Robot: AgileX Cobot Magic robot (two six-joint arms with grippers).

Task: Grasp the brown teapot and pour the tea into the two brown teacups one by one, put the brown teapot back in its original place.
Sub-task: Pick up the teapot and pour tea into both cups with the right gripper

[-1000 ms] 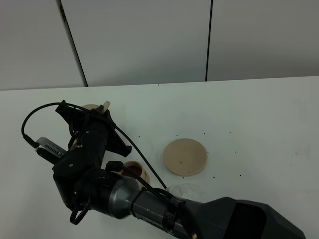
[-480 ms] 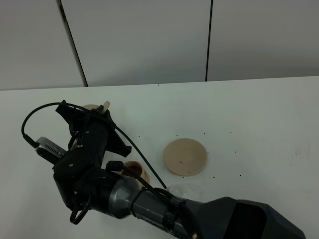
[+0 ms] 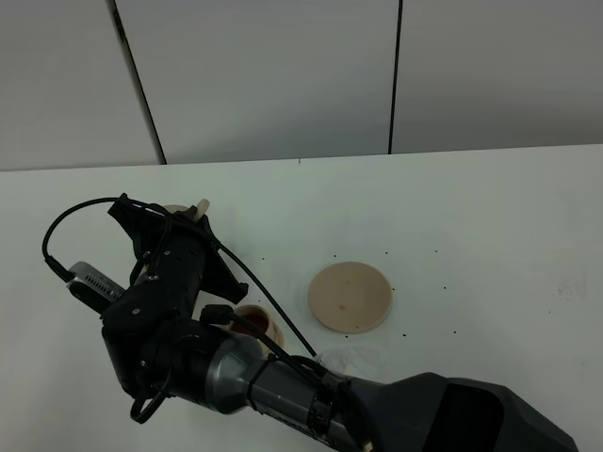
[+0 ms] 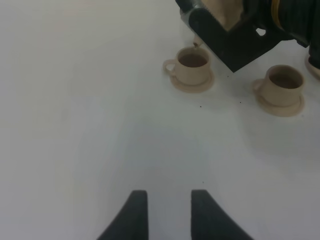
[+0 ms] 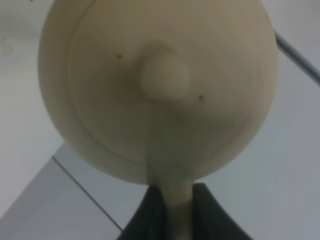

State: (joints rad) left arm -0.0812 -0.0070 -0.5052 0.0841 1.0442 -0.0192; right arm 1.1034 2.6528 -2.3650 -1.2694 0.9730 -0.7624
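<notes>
White table [image 3: 490, 217] with grey wall panels behind it fills the high view. The right gripper [image 5: 172, 212] is clenched on the loop handle of the round pale tan teapot with a knob on its lid [image 5: 157, 90]. Its 2 dark fingers [image 5: 150, 215] press the handle from both sides.

The right arm reaches across to the left side of the table. It hides most of the teapot in the high view, where only a bit of tan pokes out at the top [image 3: 193, 209]. In the left wrist view the teapot's short spout [image 4: 196, 44] hangs just over the small tan teacup on its little saucer [image 4: 192, 66]. The second small tan teacup [image 4: 283, 86] sits near it, with brown tea inside.

The flat round tan saucer [image 3: 350, 297] lies bare in the middle of the table, well apart from the teapot.

The left gripper [image 4: 169, 212] hangs over bare table with its 2 fingers a little apart, holding nothing.

Since a second ago the right arm has tipped a tiny bit more. Nothing else moved.
</notes>
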